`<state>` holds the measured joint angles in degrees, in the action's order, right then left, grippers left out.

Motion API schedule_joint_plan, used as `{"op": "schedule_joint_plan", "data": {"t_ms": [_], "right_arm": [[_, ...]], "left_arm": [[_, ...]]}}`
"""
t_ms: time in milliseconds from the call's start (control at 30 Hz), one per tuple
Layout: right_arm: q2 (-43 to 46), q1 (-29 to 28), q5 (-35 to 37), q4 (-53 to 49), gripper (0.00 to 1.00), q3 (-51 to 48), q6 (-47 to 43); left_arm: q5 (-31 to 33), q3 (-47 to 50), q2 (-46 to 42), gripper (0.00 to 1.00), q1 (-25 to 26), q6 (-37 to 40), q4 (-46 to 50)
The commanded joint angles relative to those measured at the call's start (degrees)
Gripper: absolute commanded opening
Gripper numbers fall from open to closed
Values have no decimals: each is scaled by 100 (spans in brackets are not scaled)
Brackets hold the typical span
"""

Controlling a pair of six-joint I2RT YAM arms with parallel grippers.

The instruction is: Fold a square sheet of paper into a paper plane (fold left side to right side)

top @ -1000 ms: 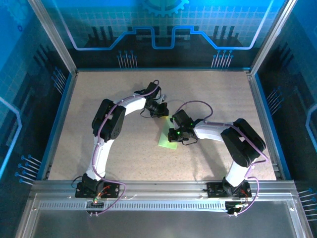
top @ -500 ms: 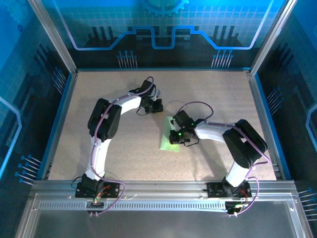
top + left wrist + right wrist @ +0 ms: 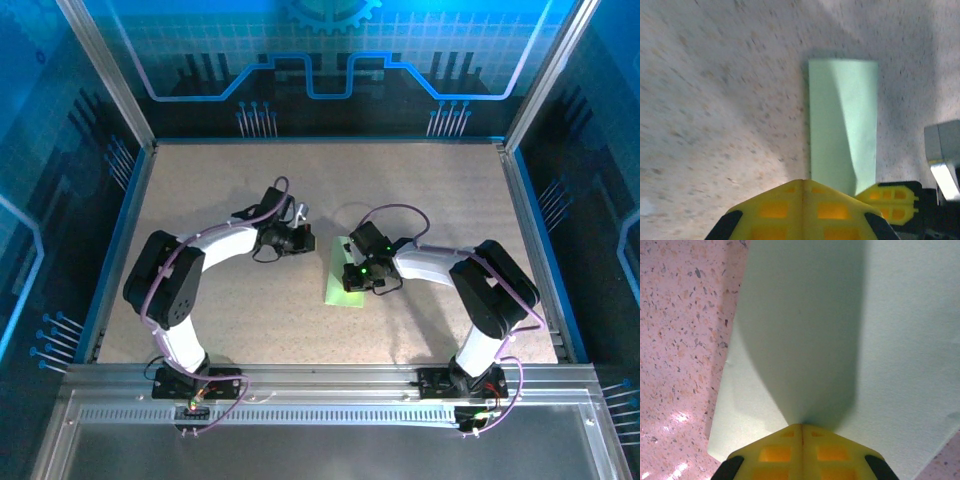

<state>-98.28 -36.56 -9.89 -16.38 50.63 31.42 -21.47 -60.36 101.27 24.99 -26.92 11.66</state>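
Note:
The square sheet of paper point(image 3: 339, 285) lies on the table folded into a narrow pale green strip, also seen as the sheet point(image 3: 842, 120) ahead of the left wrist camera. My right gripper point(image 3: 351, 253) is shut, its tip pressed down on the paper point(image 3: 900, 340); the joined yellow right fingertips point(image 3: 802, 426) touch the sheet with nothing between them. My left gripper point(image 3: 304, 240) is shut and sits just left of the strip, off the paper. In the left wrist view the left gripper point(image 3: 803, 182) hangs above bare table by the strip's near end, with the right gripper's yellow fingers point(image 3: 888, 195) beside it.
The speckled tabletop point(image 3: 230, 300) is ringed by a blue rim point(image 3: 120, 250) and see-through walls. A metal rail point(image 3: 330, 375) runs along the near edge by the arm bases.
My left arm has pulled back to the left and toward the near edge, away from the paper. The sheet still lies as a narrow strip. The right gripper has hardly moved.

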Motion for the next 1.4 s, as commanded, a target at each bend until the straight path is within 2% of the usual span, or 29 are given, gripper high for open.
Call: {"op": "schedule_joint_plan", "data": {"t_ms": [0,200,567,1000,1367], "right_arm": [[-365,71,193,-841,0,-185,-36],[-355,69,181,-820,0,-230,-4],[-360,48,154,-755,0,-275,16],[-148,78,-142,-613,1,-145,142],[922,518,-678,-416,27,-87,469]], "left_arm": [[-312,116,-41,0,260,-243,-262],[-344,-187,455,0,558,-288,-299],[-224,-704,1076,0,700,-86,-39],[63,-343,1293,0,728,-56,56],[144,-79,1169,0,735,-127,-17]]}}
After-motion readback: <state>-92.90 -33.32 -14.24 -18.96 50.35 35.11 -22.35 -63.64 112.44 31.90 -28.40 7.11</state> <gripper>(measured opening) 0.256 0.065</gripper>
